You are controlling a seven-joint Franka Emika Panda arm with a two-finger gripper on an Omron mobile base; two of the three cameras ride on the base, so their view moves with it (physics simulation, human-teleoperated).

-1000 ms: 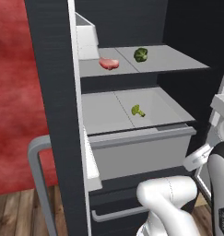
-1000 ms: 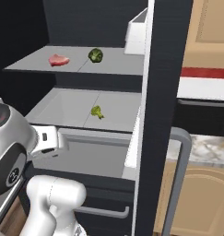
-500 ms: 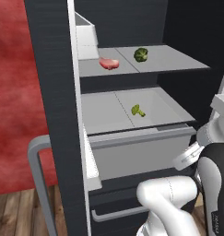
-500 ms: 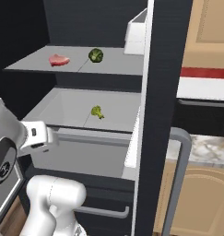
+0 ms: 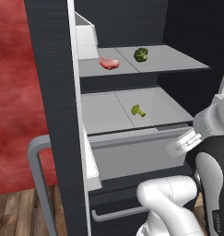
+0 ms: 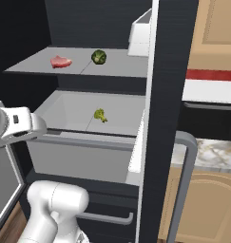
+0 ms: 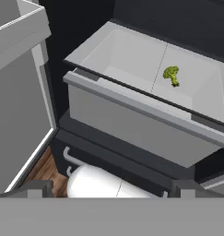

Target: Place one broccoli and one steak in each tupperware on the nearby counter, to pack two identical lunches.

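Jaws wide and empty; the gripper [image 7: 109,189] hangs low before the open fridge, apparently lining up a reach. One broccoli [image 7: 171,74] lies on the lower shelf [image 5: 104,110]; the steak [image 5: 109,63] and another broccoli [image 5: 141,54] lie above

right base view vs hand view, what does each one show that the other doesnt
Right base view alone: the upper fridge shelf carrying a pink steak and a dark round broccoli, a white bin at the shelf's right end, the fridge door edge with its grey handle, and a strip of marble counter over wooden cabinets.

Hand view alone: a white bin on the fridge's left door.

Both: the lower shelf with a small light green broccoli, the pale drawer front below it, and the dark bottom drawer's handle.
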